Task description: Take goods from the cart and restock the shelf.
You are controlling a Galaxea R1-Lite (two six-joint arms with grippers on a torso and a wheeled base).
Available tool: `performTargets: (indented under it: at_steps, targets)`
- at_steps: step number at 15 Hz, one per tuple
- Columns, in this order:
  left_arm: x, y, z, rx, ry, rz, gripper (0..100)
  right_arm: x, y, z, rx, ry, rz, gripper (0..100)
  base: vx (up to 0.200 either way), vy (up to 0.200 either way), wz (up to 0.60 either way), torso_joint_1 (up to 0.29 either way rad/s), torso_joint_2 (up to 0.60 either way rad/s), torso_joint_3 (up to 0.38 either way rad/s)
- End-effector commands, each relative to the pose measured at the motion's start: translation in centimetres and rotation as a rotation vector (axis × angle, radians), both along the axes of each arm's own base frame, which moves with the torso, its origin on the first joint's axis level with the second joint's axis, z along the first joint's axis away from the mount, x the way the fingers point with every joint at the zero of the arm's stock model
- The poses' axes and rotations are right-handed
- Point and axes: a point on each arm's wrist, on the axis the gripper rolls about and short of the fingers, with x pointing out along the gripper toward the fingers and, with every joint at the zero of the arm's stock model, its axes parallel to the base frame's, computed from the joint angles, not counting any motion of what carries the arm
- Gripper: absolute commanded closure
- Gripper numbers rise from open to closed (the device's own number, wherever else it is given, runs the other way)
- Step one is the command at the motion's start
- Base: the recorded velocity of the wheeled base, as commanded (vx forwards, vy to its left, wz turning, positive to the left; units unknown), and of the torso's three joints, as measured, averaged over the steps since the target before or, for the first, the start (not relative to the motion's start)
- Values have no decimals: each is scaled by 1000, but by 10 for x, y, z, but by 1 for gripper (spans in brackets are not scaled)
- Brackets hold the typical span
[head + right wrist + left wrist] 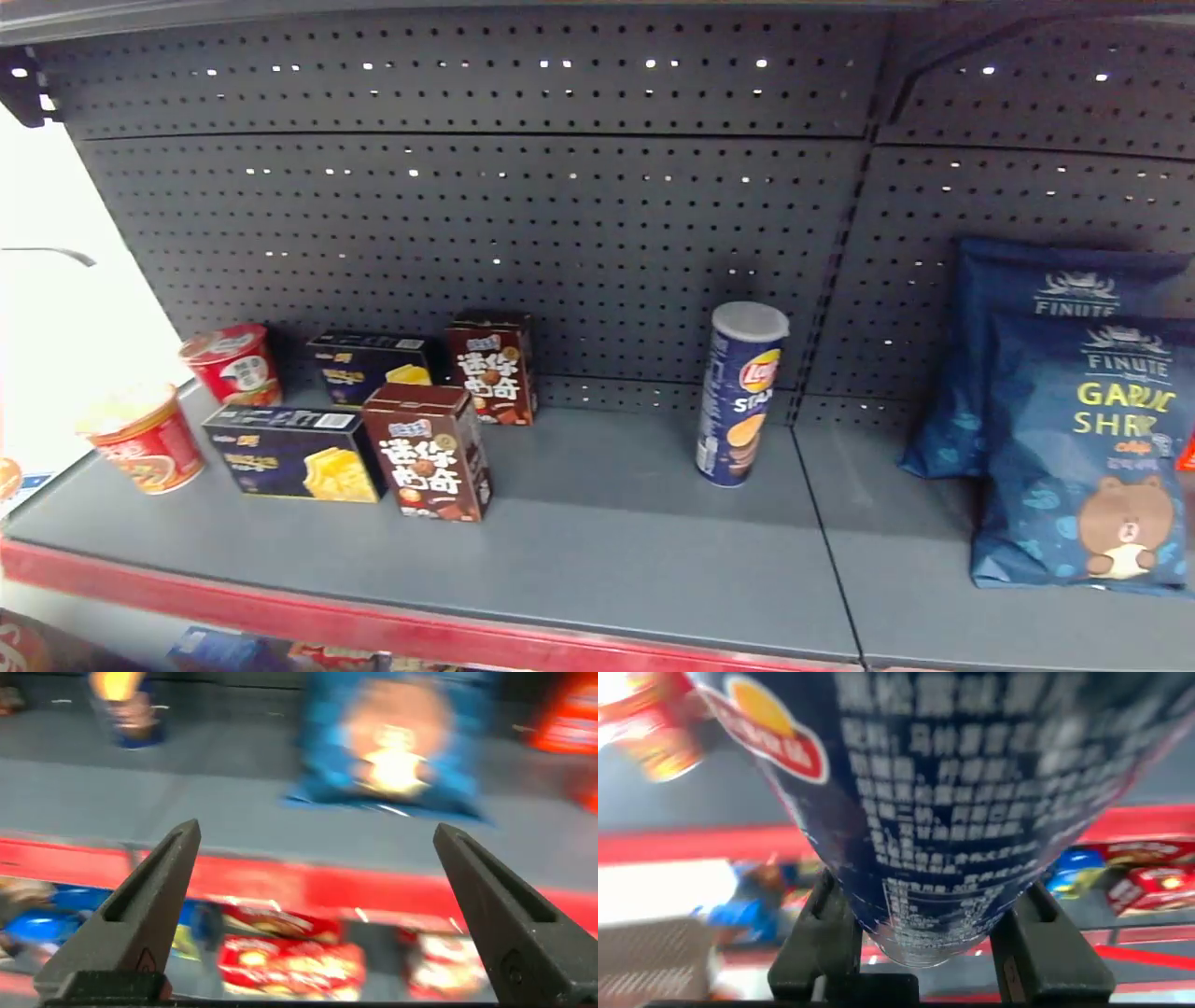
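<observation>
A dark blue cylindrical chip can (971,812), covered in white print with a red and yellow oval badge near one end, is clamped in the left tool (931,905). Its two black fingers (827,943) press on opposite sides of the can's body, with the rounded end sticking out between them. Behind the can is the red front edge (701,843) of the grey metal shelf (635,523). A matching blue chip can (739,397) with a pale lid stands upright near the middle of that shelf, close to the perforated dark back panel (523,215). Towards the right, two blue snack bags (1083,457) lean one before the other, the front one showing a brown bear. Towards the left stand two brown cartons (429,467), two dark blue cartons (294,455) and two red noodle cups (145,439), each pair arranged front to back. The right tool (318,831) is spread wide and holds nothing, level with the red front edge.
</observation>
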Motion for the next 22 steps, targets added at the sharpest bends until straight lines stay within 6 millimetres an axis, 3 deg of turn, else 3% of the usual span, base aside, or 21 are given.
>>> performTargets:
  at_steps: [1,13,14,15,16,22]
  targets:
    - [1,0,0,1,3,0,100,0,0,0,0,0,1,0,0,0,0,0,0,0]
    - [-9,3,-11,10,14,62,100,4,0,1,-7,51,-20,0,0,0,0,0,0,0]
    - [-11,3,-9,10,11,65,100,2,0,13,-21,17,26,0,0,0,0,0,0,0]
    - [-12,3,-10,14,17,66,100,1,1,70,-14,-42,79,0,0,0,0,0,0,0]
    - [-13,3,-13,19,28,69,100,28,2,106,38,52,100,0,0,0,0,0,0,0]
    - [-26,6,-22,27,-4,107,100,42,11,102,-27,169,520,0,0,0,0,0,0,0]
